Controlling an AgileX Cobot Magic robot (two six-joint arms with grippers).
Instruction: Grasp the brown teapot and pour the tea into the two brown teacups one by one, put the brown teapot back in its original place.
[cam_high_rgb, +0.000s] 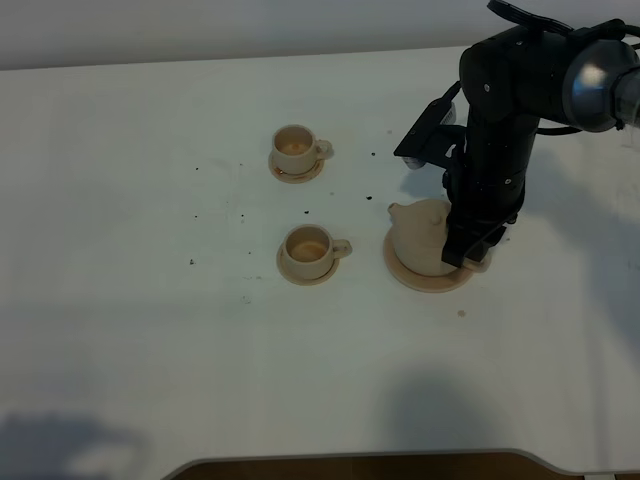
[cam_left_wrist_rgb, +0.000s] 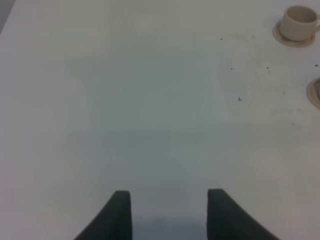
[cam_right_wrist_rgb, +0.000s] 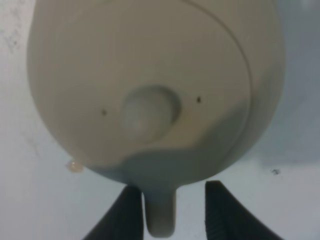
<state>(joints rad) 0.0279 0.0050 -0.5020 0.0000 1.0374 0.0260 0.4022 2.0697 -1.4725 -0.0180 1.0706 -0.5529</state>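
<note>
no readable text, labels, brands, numbers or signs in any of the three views

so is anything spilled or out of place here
Dark specks are scattered over the table around the far cup and near cup, and a small pale drop lies beside the teapot. Nothing is tipped over.
</note>
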